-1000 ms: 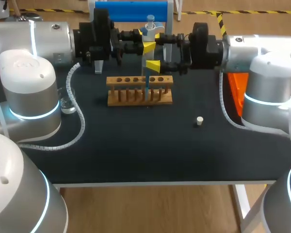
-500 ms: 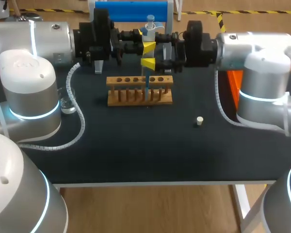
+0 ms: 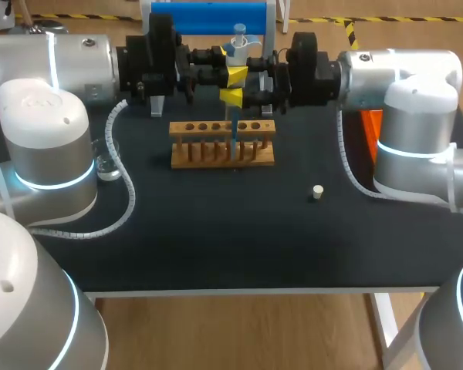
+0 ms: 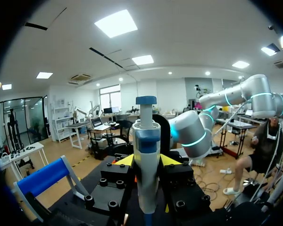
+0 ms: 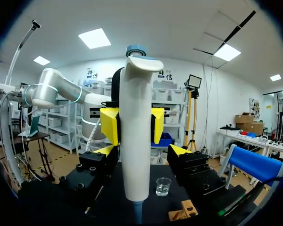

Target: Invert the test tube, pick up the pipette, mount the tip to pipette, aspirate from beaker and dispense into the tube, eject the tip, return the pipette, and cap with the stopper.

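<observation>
Mid-task, and the white pipette with the blue plunger cap point(image 3: 238, 48) is up off the black table point(image 3: 216, 239), upright over the wooden test-tube rack point(image 3: 216, 154) at the back. A slim blue tip point(image 3: 234, 132) is on its nose and hangs in the air, clear of the rack's row of holes, so the pick-up and the tip mounting look done to me. I judge I'm somewhere around the dispense. The tube itself I can't make out among the rack's pegs, so I won't say whether it has been inverted or filled. The small clear glass beaker point(image 3: 106, 162) stands well off to the side, by my left arm. The small white stopper point(image 3: 318, 192) lies loose on the table, apart from the rack. So capping is left, and so are ejecting the tip and returning the pipette.

Now the pincers. My left pincer point(image 3: 237, 75) is clamped on the pipette's body, yellow fingers point(image 5: 110, 126) pressed against it from both sides, and it carries the whole thing. My right pincer point(image 3: 231, 96) sits opposite, just beneath the left one, and is spread wide. Its yellow tips point(image 5: 179, 150) stand either side of the pipette's lower body with a gap showing on each side. It holds nothing and touches nothing that I can see.
</observation>
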`<state>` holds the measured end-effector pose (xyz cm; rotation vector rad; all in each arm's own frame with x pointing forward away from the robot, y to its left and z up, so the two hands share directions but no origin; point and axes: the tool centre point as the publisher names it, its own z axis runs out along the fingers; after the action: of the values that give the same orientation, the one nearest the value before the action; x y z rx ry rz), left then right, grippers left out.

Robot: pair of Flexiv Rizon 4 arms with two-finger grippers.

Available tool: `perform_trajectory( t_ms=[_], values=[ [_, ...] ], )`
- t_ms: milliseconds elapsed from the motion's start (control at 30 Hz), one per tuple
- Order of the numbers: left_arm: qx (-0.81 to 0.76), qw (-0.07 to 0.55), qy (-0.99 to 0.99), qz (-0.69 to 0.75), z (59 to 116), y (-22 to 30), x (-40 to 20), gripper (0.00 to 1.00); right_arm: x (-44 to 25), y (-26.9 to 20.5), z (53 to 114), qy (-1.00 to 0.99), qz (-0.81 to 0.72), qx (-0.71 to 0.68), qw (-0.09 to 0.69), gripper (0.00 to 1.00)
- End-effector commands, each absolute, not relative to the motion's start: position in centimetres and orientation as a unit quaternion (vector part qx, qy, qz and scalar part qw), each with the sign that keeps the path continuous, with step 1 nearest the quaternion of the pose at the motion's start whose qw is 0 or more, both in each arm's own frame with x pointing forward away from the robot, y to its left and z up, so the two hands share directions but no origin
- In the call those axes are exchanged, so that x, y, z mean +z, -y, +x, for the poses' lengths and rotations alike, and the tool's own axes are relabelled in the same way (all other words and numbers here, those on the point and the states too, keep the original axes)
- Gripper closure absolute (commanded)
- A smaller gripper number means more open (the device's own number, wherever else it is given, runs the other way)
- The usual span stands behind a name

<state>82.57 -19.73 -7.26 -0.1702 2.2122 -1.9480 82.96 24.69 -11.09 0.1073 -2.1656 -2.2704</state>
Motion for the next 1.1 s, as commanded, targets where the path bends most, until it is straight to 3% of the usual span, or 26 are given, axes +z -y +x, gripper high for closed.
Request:
perform_trajectory(
  t_ms=[33,233,467,867,933,967,1100],
  values=[
    [-0.658,0.094,-0.745,-0.057,82.57,19.67,-7.29,1.0,-11.14,-24.54,83.07,0.689,0.042,-0.723,0.009,0.38],
    [-0.658,0.094,-0.745,-0.057,82.57,19.67,-7.29,1.0,-10.92,-24.38,82.7,0.687,0.053,-0.724,0.014,0.5],
    [-0.658,0.094,-0.745,-0.057,82.57,19.67,-7.29,1.0,-10.72,-24.29,82.51,0.688,0.06,-0.723,0.018,0.58],
    [-0.658,0.094,-0.745,-0.057,82.57,19.67,-7.29,1.0,-10.77,-24.52,82.25,0.684,0.067,-0.726,0.031,0.62],
    [-0.658,0.094,-0.745,-0.057,82.57,19.67,-7.29,1.0,-10.77,-24.57,82.24,0.683,0.067,-0.727,0.032,0.77],
    [-0.658,0.094,-0.745,-0.057,82.57,19.67,-7.29,1.0,-10.77,-24.59,82.24,0.683,0.067,-0.727,0.032,0.97],
    [-0.658,0.094,-0.745,-0.057,82.57,19.67,-7.29,1.0,-10.76,-24.64,82.23,0.681,0.068,-0.729,0.03,1.0]
  ],
)
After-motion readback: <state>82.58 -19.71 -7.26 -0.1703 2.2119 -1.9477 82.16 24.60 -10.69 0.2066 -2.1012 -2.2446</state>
